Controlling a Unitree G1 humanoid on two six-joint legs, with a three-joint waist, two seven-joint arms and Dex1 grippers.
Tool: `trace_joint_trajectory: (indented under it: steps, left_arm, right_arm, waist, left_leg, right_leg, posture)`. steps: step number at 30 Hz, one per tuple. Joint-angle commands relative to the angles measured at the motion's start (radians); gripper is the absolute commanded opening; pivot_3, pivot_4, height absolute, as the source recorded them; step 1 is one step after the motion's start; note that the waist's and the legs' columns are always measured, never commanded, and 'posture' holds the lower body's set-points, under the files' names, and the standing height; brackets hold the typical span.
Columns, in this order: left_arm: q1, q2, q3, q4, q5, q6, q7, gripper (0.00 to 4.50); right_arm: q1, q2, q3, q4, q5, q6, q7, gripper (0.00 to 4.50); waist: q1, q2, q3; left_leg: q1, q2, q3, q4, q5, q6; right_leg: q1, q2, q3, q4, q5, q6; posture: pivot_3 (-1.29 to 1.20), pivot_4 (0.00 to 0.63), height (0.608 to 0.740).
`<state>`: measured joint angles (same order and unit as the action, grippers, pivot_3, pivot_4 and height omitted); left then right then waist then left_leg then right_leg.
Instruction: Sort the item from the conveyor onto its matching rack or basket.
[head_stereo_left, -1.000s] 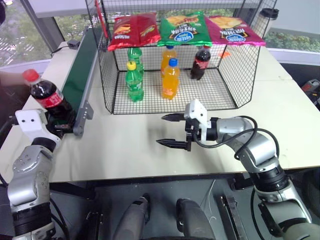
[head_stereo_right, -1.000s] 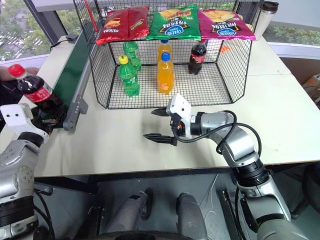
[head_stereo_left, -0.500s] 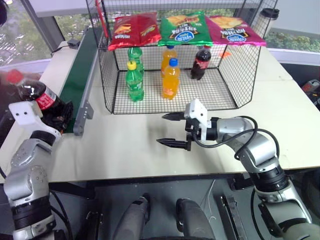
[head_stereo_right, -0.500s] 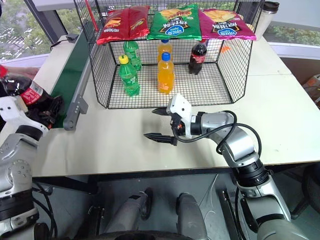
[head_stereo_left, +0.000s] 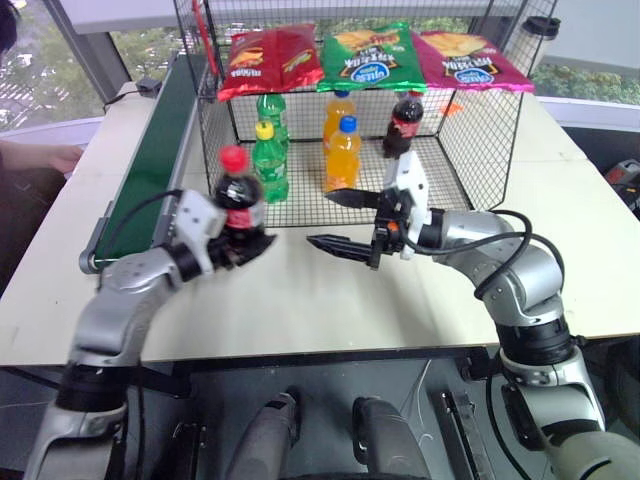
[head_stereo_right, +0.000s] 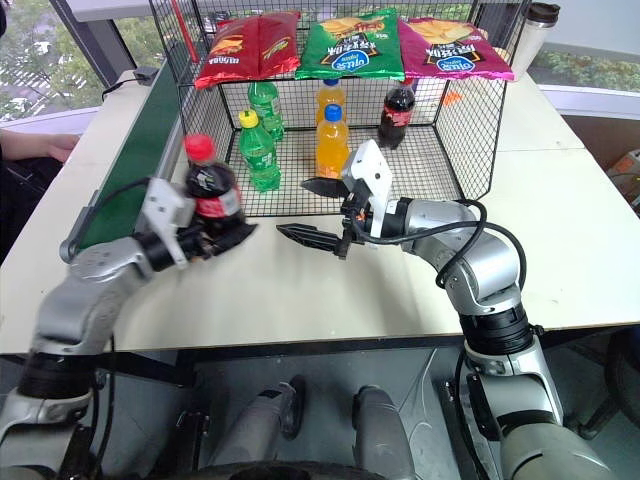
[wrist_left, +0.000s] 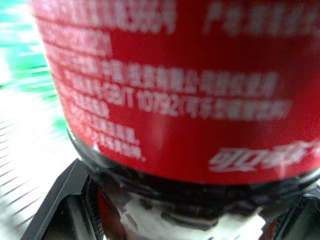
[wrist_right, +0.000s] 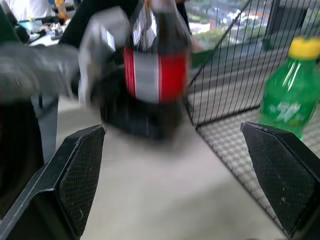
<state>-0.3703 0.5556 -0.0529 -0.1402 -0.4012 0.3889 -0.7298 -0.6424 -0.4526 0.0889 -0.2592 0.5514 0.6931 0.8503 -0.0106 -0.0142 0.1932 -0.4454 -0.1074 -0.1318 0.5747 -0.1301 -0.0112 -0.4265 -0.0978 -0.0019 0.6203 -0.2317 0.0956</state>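
Glossy plastic cola bottle (head_stereo_left: 239, 200); black wire-mesh cage (head_stereo_left: 480, 130); matt tabletop (head_stereo_left: 300, 300).

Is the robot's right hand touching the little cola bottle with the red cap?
Apart. In the right wrist view, the right hand's open black fingers frame bare table, with the small brown cola bottle farther off, held in the left hand.

- I see a pale beige table (head_stereo_left: 300, 300) carrying everything.
- Conveyor (head_stereo_left: 150, 165) lies along its left edge.
- Black wire-mesh cage (head_stereo_left: 470, 150) stands at the back centre, just beside the conveyor.
- A dark lidded cup (head_stereo_left: 541, 27) stands on the table's far right corner.
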Motion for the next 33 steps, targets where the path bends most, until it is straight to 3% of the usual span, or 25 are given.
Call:
trace_joint_trajectory:
  steps: [1, 8, 16, 20, 24, 25, 31, 33]
  left_arm:
    - [-0.058, -0.036, -0.063, 0.028, 0.051, -0.098, -0.063, 3.06]
    - [-0.112, -0.131, -0.166, 0.109, 0.128, -0.188, -0.119, 3.06]
    - [-0.136, -0.203, -0.178, 0.131, 0.148, -0.204, -0.132, 3.06]
    - [-0.136, -0.211, -0.177, 0.133, 0.151, -0.204, -0.134, 3.06]
    - [-0.135, -0.216, -0.174, 0.136, 0.157, -0.205, -0.136, 3.06]
    - [-0.134, -0.217, -0.173, 0.134, 0.158, -0.204, -0.136, 3.06]
    - [-0.144, -0.231, -0.161, 0.148, 0.180, -0.192, -0.091, 3.06]
    - [-0.152, -0.234, -0.152, 0.153, 0.175, -0.185, -0.086, 4.09]
  right_arm:
    - [-0.019, -0.006, -0.034, -0.049, 0.026, 0.010, -0.018, 4.50]
    - [-0.023, -0.013, -0.040, -0.062, 0.021, 0.022, -0.048, 4.50]
    - [-0.014, -0.014, -0.045, -0.064, 0.023, 0.035, -0.087, 4.50]
    - [-0.014, -0.007, -0.054, -0.065, 0.045, 0.041, -0.086, 3.27]
    - [-0.017, -0.012, -0.055, -0.071, 0.067, 0.052, -0.077, 1.32]
    - [-0.017, -0.015, -0.055, -0.074, 0.070, 0.055, -0.075, 1.14]
    - [-0.024, -0.012, -0.054, -0.071, 0.061, 0.060, -0.094, 1.14]
    - [-0.024, -0.011, -0.055, -0.070, 0.060, 0.061, -0.099, 1.14]
  waist:
    - [-0.003, 0.000, 0.000]
    - [-0.001, 0.000, 0.000]
    - [-0.002, 0.000, 0.000]
    - [-0.002, 0.000, 0.000]
    - [-0.001, 0.000, 0.000]
    - [-0.001, 0.000, 0.000]
    - [-0.001, 0.000, 0.000]
    - [-0.001, 0.000, 0.000]
  left_leg:
    - [0.000, 0.000, 0.000, 0.000, 0.000, 0.000]
    - [0.000, 0.000, 0.000, -0.001, 0.000, 0.001]
    - [0.000, 0.000, 0.000, 0.001, 0.000, 0.001]
    - [0.000, 0.000, 0.000, 0.001, 0.001, 0.003]
    - [0.000, 0.000, 0.000, 0.002, 0.001, 0.003]
    - [0.001, 0.000, 0.000, 0.002, 0.001, 0.002]
    - [0.001, 0.000, 0.000, 0.002, 0.001, 0.003]
    - [0.001, 0.000, 0.000, 0.002, 0.001, 0.003]
  right_leg:
    - [0.000, 0.000, 0.000, 0.000, 0.000, 0.000]
    - [-0.001, 0.000, 0.000, 0.001, 0.000, 0.000]
    - [0.000, 0.000, 0.000, 0.002, 0.000, 0.001]
    - [-0.001, 0.000, 0.000, 0.003, 0.001, 0.002]
    - [0.000, 0.000, 0.000, 0.003, 0.001, 0.003]
    - [0.000, 0.000, 0.000, 0.003, 0.001, 0.003]
    - [0.000, 0.000, 0.000, 0.004, 0.001, 0.003]
    - [0.000, 0.000, 0.000, 0.004, 0.002, 0.003]
  posture:
    - [0.00, 0.150, 0.738]
    - [0.00, 0.150, 0.738]
    - [0.00, 0.150, 0.738]
    - [0.00, 0.150, 0.738]
    - [0.00, 0.150, 0.738]
    - [0.00, 0.150, 0.738]
    - [0.00, 0.150, 0.738]
    - [0.00, 0.150, 0.738]
